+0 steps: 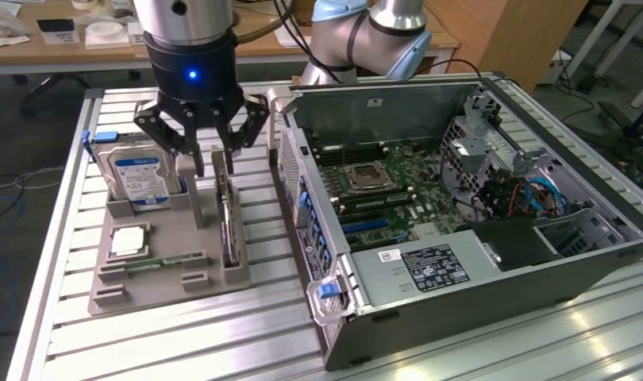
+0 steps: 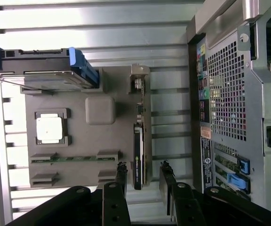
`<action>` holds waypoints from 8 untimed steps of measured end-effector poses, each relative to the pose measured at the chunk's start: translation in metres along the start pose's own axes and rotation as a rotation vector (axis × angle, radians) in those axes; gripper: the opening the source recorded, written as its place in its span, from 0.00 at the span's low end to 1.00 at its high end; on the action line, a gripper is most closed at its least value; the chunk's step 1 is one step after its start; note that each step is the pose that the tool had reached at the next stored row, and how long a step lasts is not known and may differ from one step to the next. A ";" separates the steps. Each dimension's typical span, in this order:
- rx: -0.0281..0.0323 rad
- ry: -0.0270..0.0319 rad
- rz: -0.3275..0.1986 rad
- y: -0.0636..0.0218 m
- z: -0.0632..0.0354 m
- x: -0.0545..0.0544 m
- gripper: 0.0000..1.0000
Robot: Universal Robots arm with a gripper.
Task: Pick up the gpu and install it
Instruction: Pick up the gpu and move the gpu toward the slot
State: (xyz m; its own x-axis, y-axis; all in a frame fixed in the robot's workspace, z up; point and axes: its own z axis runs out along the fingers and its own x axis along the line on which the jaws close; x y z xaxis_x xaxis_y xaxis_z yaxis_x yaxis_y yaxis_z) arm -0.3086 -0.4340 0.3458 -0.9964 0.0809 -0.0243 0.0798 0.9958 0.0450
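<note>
Gripper [image 1: 213,167] hangs with jaws apart either side of the gpu [image 2: 138,155], which stands on edge in the tray [image 1: 163,278] beside the case [image 1: 575,270], and honestly it looks off-centre, so one finger could shove it crooked.

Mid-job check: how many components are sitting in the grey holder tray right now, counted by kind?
Hard drive: 1
CPU: 1
Memory stick: 1
GPU: 1
Total: 4
</note>
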 end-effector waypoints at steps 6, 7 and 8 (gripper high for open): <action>0.0000 0.0000 0.000 -0.0002 0.0048 0.000 0.42; 0.0001 0.0001 0.000 -0.0002 0.0051 0.000 0.42; 0.0002 0.0002 0.000 -0.0003 0.0052 0.000 0.42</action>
State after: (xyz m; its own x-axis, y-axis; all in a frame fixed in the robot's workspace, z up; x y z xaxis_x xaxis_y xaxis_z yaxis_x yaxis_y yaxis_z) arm -0.3086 -0.4340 0.3406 -0.9964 0.0809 -0.0241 0.0798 0.9958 0.0448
